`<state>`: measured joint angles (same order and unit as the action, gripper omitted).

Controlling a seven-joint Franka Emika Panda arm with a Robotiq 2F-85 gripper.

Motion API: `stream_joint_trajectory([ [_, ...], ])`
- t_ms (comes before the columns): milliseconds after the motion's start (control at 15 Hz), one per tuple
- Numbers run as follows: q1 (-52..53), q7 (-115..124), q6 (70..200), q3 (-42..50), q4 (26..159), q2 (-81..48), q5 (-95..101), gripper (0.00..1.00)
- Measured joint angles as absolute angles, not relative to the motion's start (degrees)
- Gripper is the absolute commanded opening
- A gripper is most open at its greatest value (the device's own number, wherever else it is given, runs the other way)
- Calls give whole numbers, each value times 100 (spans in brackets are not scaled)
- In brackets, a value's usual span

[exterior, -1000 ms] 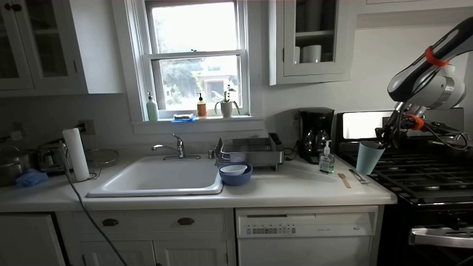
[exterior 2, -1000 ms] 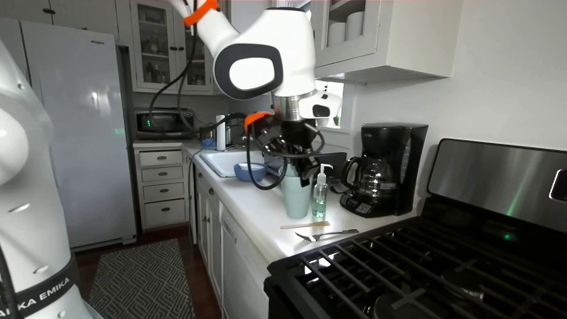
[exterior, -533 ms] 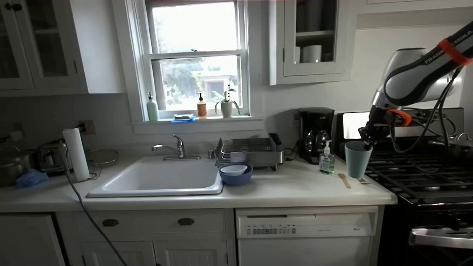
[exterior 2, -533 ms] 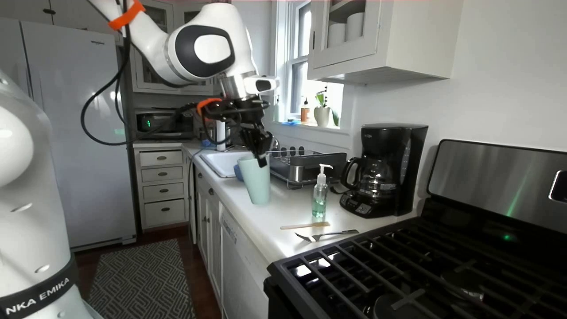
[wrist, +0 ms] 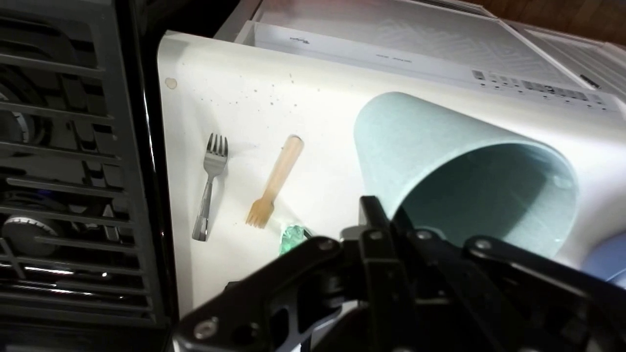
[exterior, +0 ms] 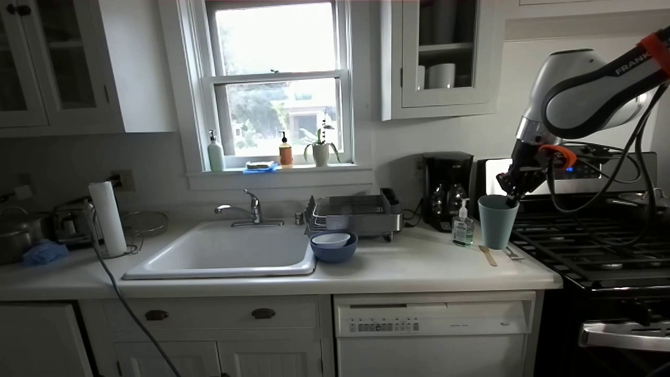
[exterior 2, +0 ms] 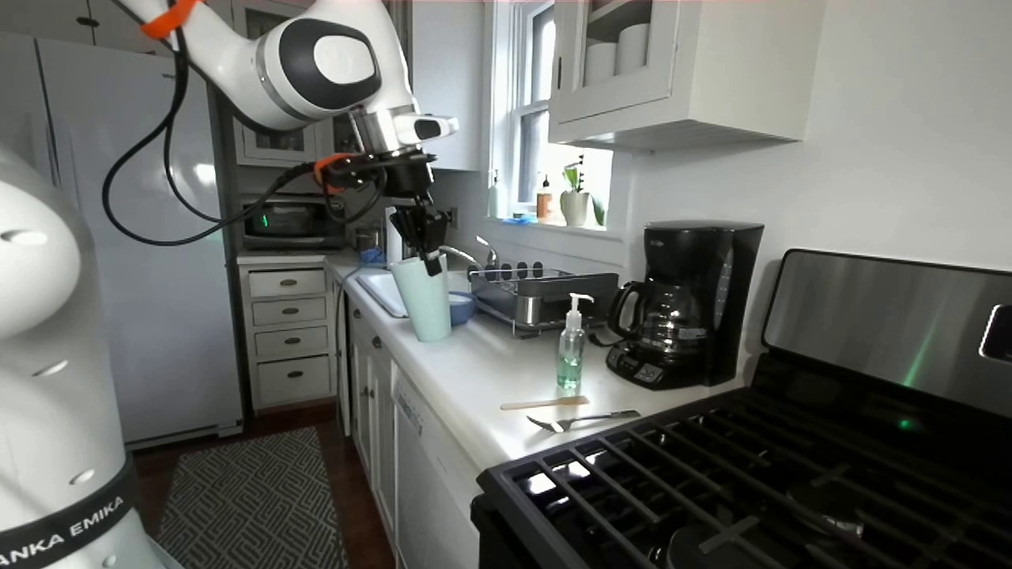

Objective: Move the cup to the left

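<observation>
The cup, a pale teal-green tumbler, shows in both exterior views [exterior: 497,225] [exterior 2: 427,304]. It is slightly tilted and appears to hang above the white counter. My gripper [exterior: 511,201] is shut on the cup's rim, one finger inside and one outside; it also shows in an exterior view [exterior 2: 432,265]. In the wrist view my gripper [wrist: 390,214] pinches the near edge of the cup [wrist: 415,129], and the cup's open mouth and dark inside face the camera. Part of the rim is hidden behind the fingers.
A soap bottle [exterior 2: 570,348], a coffee maker [exterior 2: 680,308], a wooden fork [wrist: 276,181] and a metal fork [wrist: 211,181] are on the counter [exterior: 419,267]. Farther left are a blue bowl [exterior: 335,254], a dish rack [exterior: 361,214] and the sink [exterior: 225,246]. The stove [exterior 2: 711,482] borders the counter.
My gripper has carried the cup to the left in both exterior views, away from the stove's edge and over the counter. The grip on the rim has stayed the same.
</observation>
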<state>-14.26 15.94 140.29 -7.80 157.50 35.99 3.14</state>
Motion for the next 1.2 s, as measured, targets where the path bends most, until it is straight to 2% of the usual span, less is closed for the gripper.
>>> stream_joint_trajectory([
  [67, -1426, 1594, 14028, -780, 15750, 3599, 314, 1],
  [467, -1326, 1642, 13866, -973, 15389, 3532, 482, 1],
  [867, -815, 2093, 12499, -1829, 13585, 2738, 666, 1],
  [1200, -658, 2619, 12233, -2075, 12068, 1486, 904, 1],
])
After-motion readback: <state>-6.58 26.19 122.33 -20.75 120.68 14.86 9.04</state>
